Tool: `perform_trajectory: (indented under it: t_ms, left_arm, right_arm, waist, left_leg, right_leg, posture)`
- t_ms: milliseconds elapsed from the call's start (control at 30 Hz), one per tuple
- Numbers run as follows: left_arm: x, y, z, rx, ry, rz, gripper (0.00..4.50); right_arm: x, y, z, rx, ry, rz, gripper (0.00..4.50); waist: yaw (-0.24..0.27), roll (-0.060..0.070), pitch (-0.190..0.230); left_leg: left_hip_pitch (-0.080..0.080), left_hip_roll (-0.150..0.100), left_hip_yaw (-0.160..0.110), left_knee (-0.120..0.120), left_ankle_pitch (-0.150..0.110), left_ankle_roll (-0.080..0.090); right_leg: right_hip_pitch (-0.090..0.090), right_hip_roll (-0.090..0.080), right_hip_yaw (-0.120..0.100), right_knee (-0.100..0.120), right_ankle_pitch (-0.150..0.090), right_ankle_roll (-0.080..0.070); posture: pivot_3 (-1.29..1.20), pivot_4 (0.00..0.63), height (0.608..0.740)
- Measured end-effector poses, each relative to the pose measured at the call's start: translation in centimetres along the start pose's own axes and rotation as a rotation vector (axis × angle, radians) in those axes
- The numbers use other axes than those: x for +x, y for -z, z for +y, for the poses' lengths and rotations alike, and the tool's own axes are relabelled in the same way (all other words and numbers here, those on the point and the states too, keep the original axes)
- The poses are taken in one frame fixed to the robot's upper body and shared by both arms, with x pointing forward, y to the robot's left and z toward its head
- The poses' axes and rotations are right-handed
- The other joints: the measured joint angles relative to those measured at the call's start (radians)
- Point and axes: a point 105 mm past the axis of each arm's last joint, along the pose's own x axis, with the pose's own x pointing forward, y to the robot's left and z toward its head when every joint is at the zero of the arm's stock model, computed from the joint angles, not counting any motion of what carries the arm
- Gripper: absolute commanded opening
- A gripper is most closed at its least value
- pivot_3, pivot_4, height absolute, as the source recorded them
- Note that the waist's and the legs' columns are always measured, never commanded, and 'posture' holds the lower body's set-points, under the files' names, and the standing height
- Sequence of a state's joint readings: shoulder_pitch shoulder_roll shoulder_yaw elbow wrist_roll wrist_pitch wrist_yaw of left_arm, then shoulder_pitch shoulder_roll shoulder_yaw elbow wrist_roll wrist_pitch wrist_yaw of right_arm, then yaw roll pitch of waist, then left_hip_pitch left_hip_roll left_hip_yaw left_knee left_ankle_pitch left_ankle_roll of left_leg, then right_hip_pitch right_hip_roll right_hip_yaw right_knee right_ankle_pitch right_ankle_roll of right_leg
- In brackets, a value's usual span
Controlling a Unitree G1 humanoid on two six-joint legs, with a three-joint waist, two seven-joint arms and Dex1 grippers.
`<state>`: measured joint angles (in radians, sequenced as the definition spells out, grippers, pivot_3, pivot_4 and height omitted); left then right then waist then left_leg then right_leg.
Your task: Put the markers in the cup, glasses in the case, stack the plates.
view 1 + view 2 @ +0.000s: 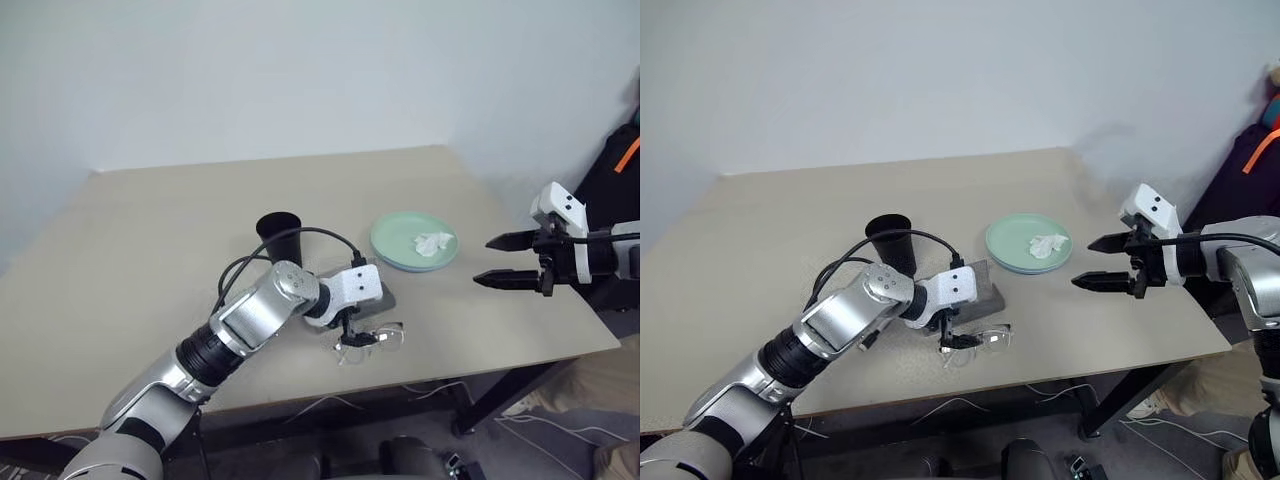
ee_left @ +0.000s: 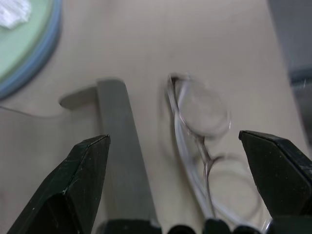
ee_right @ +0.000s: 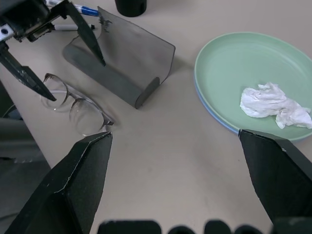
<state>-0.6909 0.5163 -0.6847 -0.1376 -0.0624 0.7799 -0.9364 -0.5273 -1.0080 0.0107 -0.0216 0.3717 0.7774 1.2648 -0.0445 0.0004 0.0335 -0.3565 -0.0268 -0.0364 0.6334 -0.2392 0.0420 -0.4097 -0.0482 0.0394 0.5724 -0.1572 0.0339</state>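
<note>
Here, from the head view, I see my left gripper (image 1: pixel 352 333) with its jaws apart, poised right over the wire-framed glasses (image 1: pixel 372 341) at the near edge of the table (image 1: pixel 130 250). The grey case (image 1: pixel 384 292) lies just behind those jaws, and the black cup (image 1: pixel 279 232) stands a little further back beside the left forearm. My right gripper (image 1: pixel 497 260) hangs in the air off the table's right side, jaws spread and empty, pointing toward the stacked plates (image 1: pixel 395 240), mint green on top of light blue, with a crumpled white tissue (image 1: pixel 433 243) lying on the green one.

On the left wrist view, the glasses (image 2: pixel 202 141) lie flat between the two black fingers (image 2: pixel 73 190), nearer one of them, and I cannot tell whether either finger touches the frame. The case's open lid edge (image 2: pixel 122 151) runs beside the other finger.

On the right wrist view, the plates (image 3: pixel 229 63) and tissue (image 3: pixel 275 105) sit ahead of my wide-open jaws. The case (image 3: pixel 122 63) stands open past them, the glasses (image 3: pixel 78 105) just beside it under the left gripper (image 3: pixel 63 63). Two markers (image 3: pixel 80 17) lie behind the case, near the cup (image 3: pixel 130 7).
</note>
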Motion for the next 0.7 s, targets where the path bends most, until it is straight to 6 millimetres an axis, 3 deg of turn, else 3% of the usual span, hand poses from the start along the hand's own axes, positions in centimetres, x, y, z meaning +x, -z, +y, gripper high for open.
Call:
perform_trajectory:
  t_ms: [667,700]
  left_arm:
    - [1.6,0.1,0.4,0.059,0.031,0.032,4.50]
    - [1.6,0.1,0.4,0.059,0.034,0.034,4.33]
  right_arm:
    - [0.0,0.9,0.2,0.023,0.037,-0.012,4.49]
    - [0.0,0.9,0.1,0.022,0.039,-0.012,4.50]
  waist:
    - [0.004,0.000,0.000]
    - [0.004,0.000,0.000]
  left_leg:
    - [-0.001,0.000,0.000,0.001,0.000,0.000]
    - [-0.001,0.000,0.000,0.001,0.000,0.000]
  right_leg:
    - [0.000,0.000,0.000,0.000,0.000,0.000]
    - [0.000,0.000,0.000,0.000,0.000,0.000]
  posture:
    - [0.00,0.000,0.727]
    - [0.00,0.000,0.727]
